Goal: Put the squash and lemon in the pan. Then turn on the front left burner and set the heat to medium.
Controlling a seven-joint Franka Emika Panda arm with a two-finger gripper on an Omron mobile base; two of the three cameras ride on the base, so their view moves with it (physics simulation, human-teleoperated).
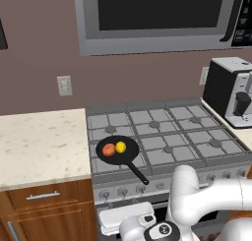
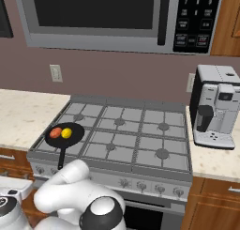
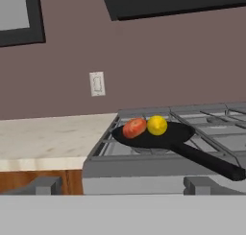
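gripper [image 3: 123,185] open before stove [image 1: 197,136]; marble counter [image 1: 39,141] left.

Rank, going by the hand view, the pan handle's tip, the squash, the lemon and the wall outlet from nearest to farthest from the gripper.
1. Pan handle tip, low right, pointing toward the gripper.
2. Squash and lemon, side by side in the pan, squash on the left; too close to call.
3. Wall outlet, on the wall behind the counter.
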